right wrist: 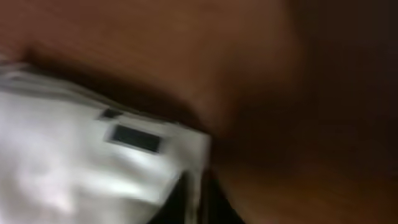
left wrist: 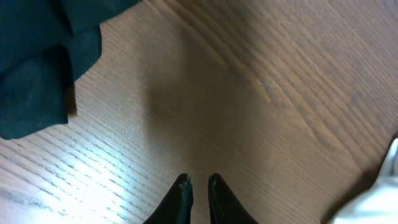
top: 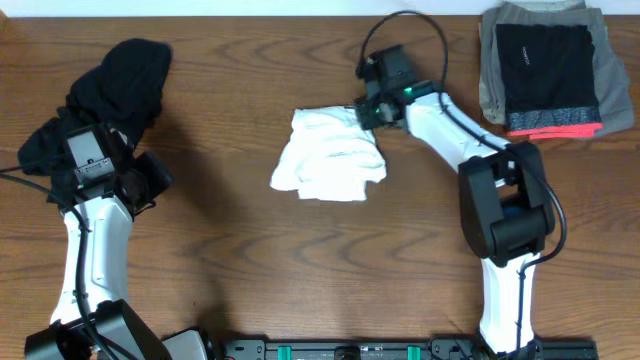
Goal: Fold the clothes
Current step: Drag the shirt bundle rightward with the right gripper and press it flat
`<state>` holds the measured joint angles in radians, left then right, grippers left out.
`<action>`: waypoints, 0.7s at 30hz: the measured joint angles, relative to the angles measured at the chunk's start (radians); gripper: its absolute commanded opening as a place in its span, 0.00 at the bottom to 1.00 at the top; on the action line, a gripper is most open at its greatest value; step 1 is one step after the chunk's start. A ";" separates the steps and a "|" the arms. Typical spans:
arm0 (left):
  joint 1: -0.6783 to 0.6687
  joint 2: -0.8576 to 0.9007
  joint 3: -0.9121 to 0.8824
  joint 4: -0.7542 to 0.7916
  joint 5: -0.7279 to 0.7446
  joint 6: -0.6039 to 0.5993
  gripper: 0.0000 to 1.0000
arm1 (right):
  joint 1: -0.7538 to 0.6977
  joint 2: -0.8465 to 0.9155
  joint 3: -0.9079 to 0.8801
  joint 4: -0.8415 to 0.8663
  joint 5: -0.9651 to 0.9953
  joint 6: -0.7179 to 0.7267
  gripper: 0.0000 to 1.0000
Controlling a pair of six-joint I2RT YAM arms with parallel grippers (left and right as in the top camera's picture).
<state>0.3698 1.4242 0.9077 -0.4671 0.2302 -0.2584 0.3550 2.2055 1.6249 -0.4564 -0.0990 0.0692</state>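
The white T-shirt [top: 330,155] lies crumpled in a small heap at the table's middle. My right gripper [top: 368,112] sits at the heap's upper right edge. In the blurred right wrist view a strip of the white T-shirt [right wrist: 74,155] runs between the fingers of the right gripper [right wrist: 200,199], which are nearly together. The black garment [top: 115,85] is bunched at the far left. My left gripper [top: 153,180] hovers just right of it over bare wood. The left gripper [left wrist: 199,180] is shut and empty, with the black garment [left wrist: 37,62] at the upper left of its view.
A folded stack [top: 545,65] of grey and black clothes with a red hem rests at the back right corner. A white fabric edge [left wrist: 379,199] shows at the lower right of the left wrist view. Wooden table [top: 230,270] surrounds the heap.
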 measured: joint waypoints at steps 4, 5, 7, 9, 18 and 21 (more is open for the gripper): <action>0.000 0.000 0.000 0.000 0.000 0.000 0.13 | -0.023 0.000 0.079 -0.185 -0.039 -0.006 0.90; 0.000 0.000 0.000 0.000 0.000 0.000 0.13 | -0.022 0.000 0.114 -0.253 -0.051 -0.006 0.93; 0.000 0.000 0.000 0.002 0.000 0.000 0.13 | -0.013 0.000 0.198 -0.391 -0.084 -0.002 0.96; 0.000 0.000 0.000 0.003 0.000 0.000 0.13 | 0.000 -0.002 0.271 -0.517 -0.112 0.011 0.98; 0.000 0.000 0.000 0.005 0.000 0.000 0.13 | 0.138 -0.033 0.305 -0.713 -0.217 0.151 0.70; 0.000 0.000 0.000 0.004 0.000 0.000 0.13 | 0.198 -0.033 0.248 -0.707 -0.228 0.193 0.53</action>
<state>0.3698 1.4242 0.9077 -0.4629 0.2298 -0.2584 0.5533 2.1727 1.8729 -1.1637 -0.3267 0.2619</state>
